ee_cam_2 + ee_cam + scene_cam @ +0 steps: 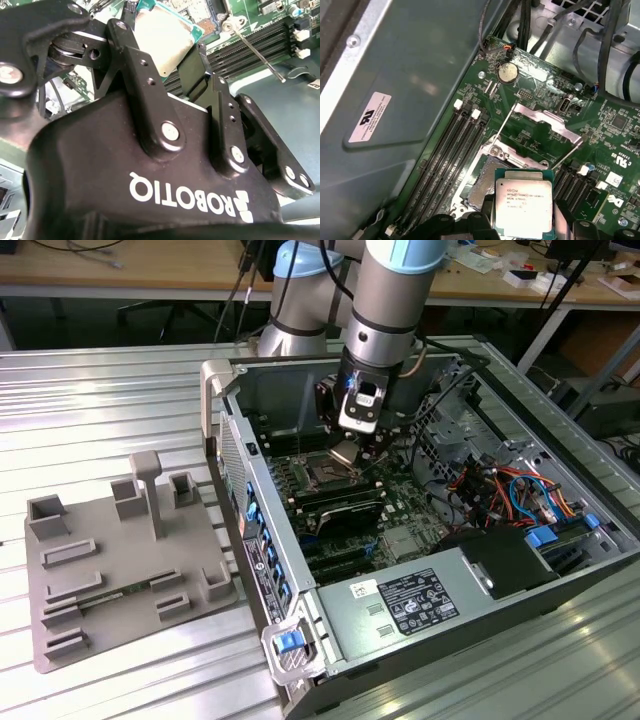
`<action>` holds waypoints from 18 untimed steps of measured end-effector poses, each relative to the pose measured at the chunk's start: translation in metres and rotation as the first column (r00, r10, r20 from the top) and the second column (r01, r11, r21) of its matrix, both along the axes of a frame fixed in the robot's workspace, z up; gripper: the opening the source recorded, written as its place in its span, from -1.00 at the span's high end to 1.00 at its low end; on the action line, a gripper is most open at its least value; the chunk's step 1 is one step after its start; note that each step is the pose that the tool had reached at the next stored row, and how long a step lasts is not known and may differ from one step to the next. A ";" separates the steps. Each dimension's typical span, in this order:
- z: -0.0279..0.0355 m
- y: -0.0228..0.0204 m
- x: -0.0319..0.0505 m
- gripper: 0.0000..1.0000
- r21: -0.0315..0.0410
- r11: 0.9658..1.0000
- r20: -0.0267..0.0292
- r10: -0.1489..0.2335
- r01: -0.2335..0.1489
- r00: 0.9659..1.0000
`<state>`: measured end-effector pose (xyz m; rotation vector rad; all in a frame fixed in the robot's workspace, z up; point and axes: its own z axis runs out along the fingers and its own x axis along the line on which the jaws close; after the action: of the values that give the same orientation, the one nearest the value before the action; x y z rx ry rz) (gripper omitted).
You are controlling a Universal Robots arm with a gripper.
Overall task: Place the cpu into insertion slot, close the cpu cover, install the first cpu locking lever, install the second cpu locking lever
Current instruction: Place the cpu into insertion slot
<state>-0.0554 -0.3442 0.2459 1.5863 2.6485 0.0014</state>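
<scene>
Count for you: one arm, one gripper [161, 50], two fingers [135, 65]. The claw is narrowed onto the one cpu [524, 202] and pinches it by opposite edges. You can see its silver top in both wrist views.

The cpu is not seated. In the exterior view it hangs tilted over the board, just above the one insertion slot [482, 184]. In the first wrist view its edge overlaps the slot's rim; I can't tell whether they touch.

One cpu cover [546, 119]: it's swung up and open on the far side of the slot from the gripper, with the dark socket bare.

Two locking levers. The thin wire rods [504, 125] and [568, 152] sit one on each side of the cover, and both look unlatched. One of them also shows in the second wrist view.

You've got two banks of long black memory slots [445, 157], one on either side of the socket. I can't count the slots in each bank for certain.

One coin cell [508, 73] sits on the board beyond the cover.

One open computer case [262, 510] lies on the ribbed metal table [100, 410]. One grey fixture tray [120, 570] sits beside it, on the exterior view's left.
</scene>
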 end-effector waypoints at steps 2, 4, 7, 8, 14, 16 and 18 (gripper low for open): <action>0.0000 0.0002 -0.0012 -0.09 0.004 1.000 0.000 -0.008 0.008 1.000; -0.0001 0.0006 -0.0013 -0.09 0.007 1.000 0.000 -0.012 0.012 1.000; -0.0001 0.0006 -0.0013 -0.09 0.007 1.000 0.000 -0.013 0.013 1.000; -0.0001 0.0006 -0.0014 -0.09 0.007 1.000 0.000 -0.013 0.013 1.000; -0.0001 0.0006 -0.0013 -0.09 0.007 1.000 0.000 -0.019 0.019 1.000; -0.0001 0.0006 -0.0014 -0.09 0.007 1.000 0.000 -0.020 0.020 1.000; -0.0001 0.0006 -0.0014 -0.09 0.007 1.000 0.000 -0.023 0.023 1.000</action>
<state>-0.0568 -0.3436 0.2458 1.6182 2.6336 0.0103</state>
